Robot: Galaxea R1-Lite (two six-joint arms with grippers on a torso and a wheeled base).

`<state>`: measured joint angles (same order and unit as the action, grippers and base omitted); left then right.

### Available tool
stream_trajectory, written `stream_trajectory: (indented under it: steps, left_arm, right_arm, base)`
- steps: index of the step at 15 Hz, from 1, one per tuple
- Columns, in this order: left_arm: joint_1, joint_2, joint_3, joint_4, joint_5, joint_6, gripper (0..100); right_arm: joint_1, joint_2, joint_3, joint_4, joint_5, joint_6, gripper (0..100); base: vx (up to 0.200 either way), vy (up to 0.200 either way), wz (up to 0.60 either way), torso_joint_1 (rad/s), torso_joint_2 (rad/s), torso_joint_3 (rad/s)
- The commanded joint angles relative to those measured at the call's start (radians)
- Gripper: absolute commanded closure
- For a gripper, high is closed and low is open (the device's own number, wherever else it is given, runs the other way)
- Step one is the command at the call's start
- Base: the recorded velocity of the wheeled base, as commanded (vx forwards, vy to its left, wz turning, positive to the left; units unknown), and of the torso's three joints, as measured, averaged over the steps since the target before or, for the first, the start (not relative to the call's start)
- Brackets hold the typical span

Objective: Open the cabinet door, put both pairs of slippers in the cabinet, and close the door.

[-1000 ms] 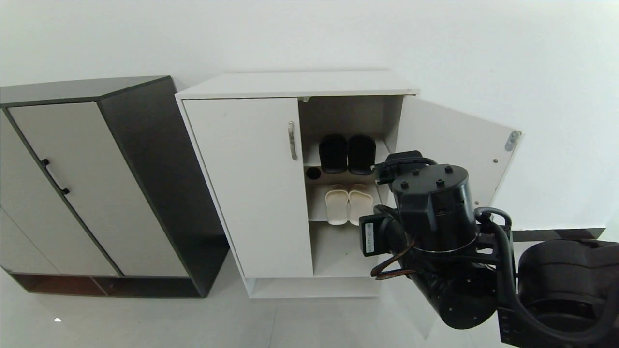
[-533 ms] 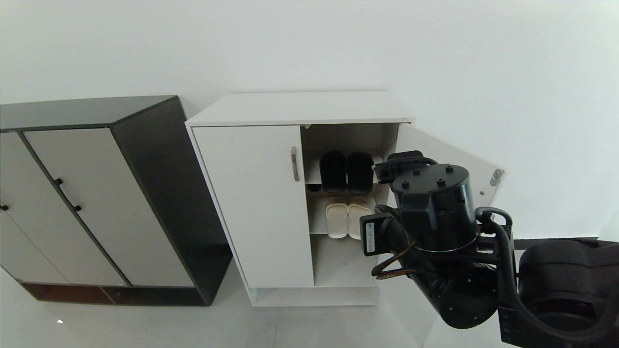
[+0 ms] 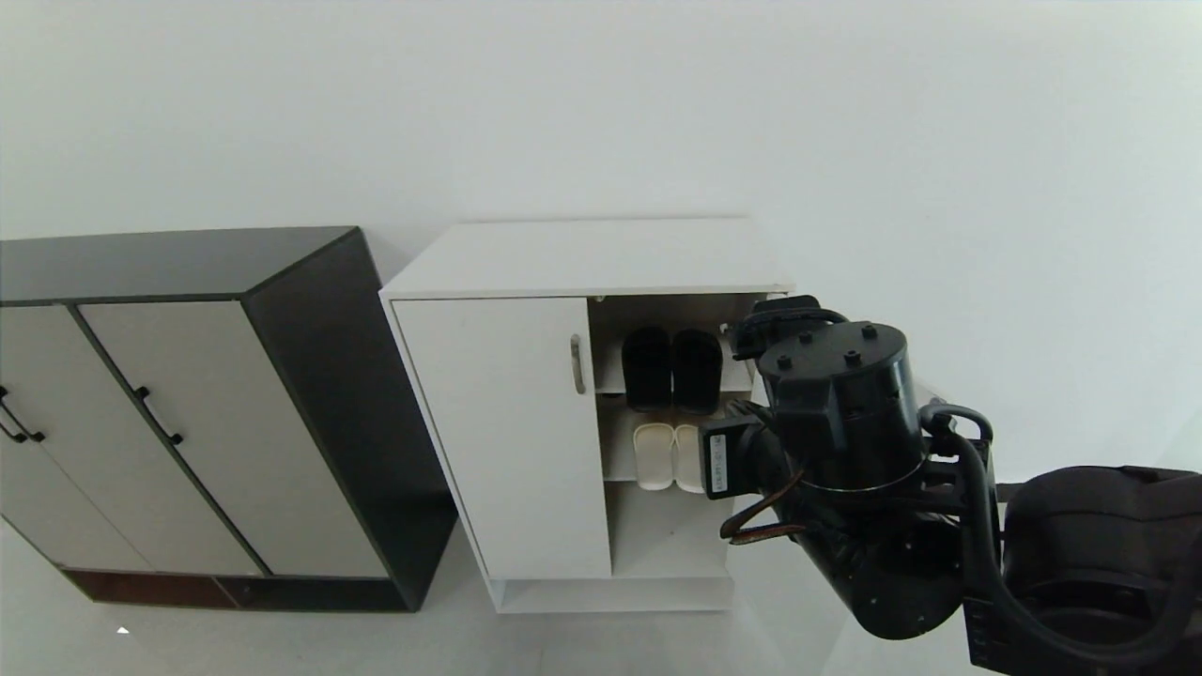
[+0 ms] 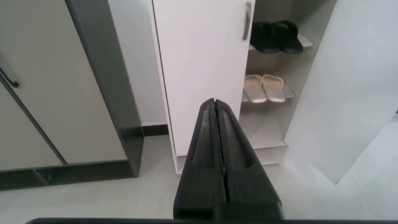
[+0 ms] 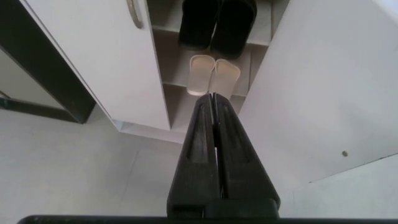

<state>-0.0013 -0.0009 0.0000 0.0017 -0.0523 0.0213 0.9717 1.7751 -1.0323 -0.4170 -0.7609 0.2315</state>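
Jaws pressed fully together and gripping nothing, the left gripper point(image 4: 215, 104) hangs over the floor point(image 4: 112, 193) in front of the white cabinet point(image 3: 582, 253). The right gripper point(image 5: 213, 99), its jaws likewise closed and empty, points toward the cabinet's open side and touches nothing. The cabinet's right-hand door point(image 4: 354, 93) stands swung wide open, while its left-hand door point(image 3: 498, 432), fitted with a slim metal handle point(image 3: 577, 363), is closed. Inside, a pair of black slippers point(image 3: 671, 368) sits side by side on the upper shelf point(image 4: 306, 41). A pair of cream slippers point(image 3: 667, 455) rests side by side on the shelf directly below. The white cabinet stands against a pale wall, just beside a dark cabinet point(image 3: 319, 394) on its left.
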Motion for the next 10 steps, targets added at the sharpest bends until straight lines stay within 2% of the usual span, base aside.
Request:
stream_trajectory:
  steps: [1,10]
  left_arm:
    - [0.0,0.001,0.0,0.0,0.0,0.0,100]
    - [0.0,0.001,0.0,0.0,0.0,0.0,100]
  right_arm:
    - [0.001,0.017,0.0,0.0,0.0,0.0,100]
    - [-0.027,0.029,-0.002,-0.008,0.0,0.002,100]
  base:
    - [0.0,0.0,0.0,0.207,-0.52,-0.305]
    - [0.0,0.0,0.0,0.239,-0.56,-0.315]
